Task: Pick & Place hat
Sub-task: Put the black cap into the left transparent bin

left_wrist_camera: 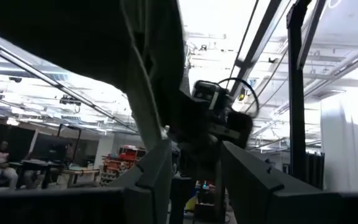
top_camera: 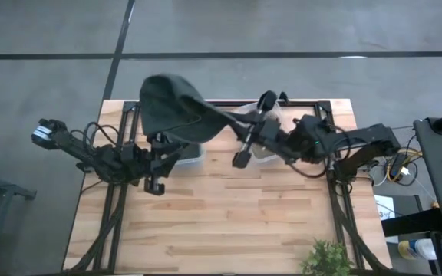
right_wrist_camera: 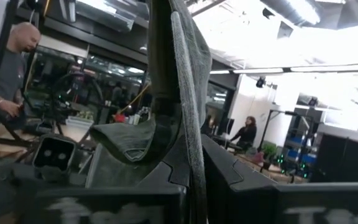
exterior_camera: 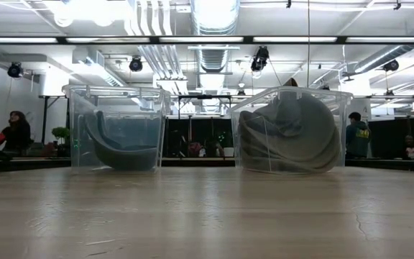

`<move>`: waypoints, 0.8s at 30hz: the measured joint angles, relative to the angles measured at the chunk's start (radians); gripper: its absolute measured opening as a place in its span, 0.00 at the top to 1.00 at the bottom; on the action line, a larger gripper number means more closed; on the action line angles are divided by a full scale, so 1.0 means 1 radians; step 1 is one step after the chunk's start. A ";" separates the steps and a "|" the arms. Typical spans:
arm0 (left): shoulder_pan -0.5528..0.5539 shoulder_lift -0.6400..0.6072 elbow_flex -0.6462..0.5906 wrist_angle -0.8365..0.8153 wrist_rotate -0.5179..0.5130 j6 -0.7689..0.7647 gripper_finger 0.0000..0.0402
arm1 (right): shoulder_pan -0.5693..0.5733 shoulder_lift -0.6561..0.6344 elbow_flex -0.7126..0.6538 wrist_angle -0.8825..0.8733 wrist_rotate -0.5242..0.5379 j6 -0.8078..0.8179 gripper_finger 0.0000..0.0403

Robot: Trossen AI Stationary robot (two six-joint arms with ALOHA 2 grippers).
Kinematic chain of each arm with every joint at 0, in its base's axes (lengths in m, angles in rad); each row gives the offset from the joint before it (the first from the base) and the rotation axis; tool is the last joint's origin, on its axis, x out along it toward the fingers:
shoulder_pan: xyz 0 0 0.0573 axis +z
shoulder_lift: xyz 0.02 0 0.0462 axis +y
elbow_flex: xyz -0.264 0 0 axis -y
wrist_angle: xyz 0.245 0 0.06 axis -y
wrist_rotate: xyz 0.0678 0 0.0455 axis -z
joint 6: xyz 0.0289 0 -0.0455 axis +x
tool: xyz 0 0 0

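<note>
High view: dark grey hat [top_camera: 173, 107] held up above the table [top_camera: 229, 222], spread over the left bin [top_camera: 192, 156] at the table's far side; one edge drawn out towards the right arm.
Right gripper [top_camera: 253, 132]: fingers closed on the hat's edge. The right wrist view shows a fold of fabric [right_wrist_camera: 182, 81] pinched between its two fingers and standing up from them.
Left gripper [top_camera: 156, 161]: under the hat's near edge, just beside the left bin. In the left wrist view the fingers [left_wrist_camera: 157, 171] stand apart with the cloth [left_wrist_camera: 148, 74] running up past them; they appear released, not clamping.
Low view: two clear bins at the back of the table. Left bin [exterior_camera: 115, 129] and right bin [exterior_camera: 291, 131] each hold a heap of dark fabric. Neither gripper shows here.
Handling (judgement): soft, light cloth with some stiffness. It holds its shape from a single pinch, but may still sag and swing.
Grip point (judgement): the folded rim or seam, where the layers double up; a thin single layer may slip out.
Risk (judgement): trailing fabric could snag on a bin wall.
Background: people [right_wrist_camera: 8, 68] in the room beyond the table.
</note>
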 joint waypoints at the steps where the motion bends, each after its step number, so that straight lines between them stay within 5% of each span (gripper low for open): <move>1: 0.000 0.000 0.000 0.000 -0.010 0.000 0.67 | 0.003 0.011 0.000 0.012 0.000 -0.011 0.97; 24: -0.001 -0.012 0.006 0.003 -0.134 0.036 0.68 | 0.029 0.035 0.000 0.022 0.004 0.006 0.97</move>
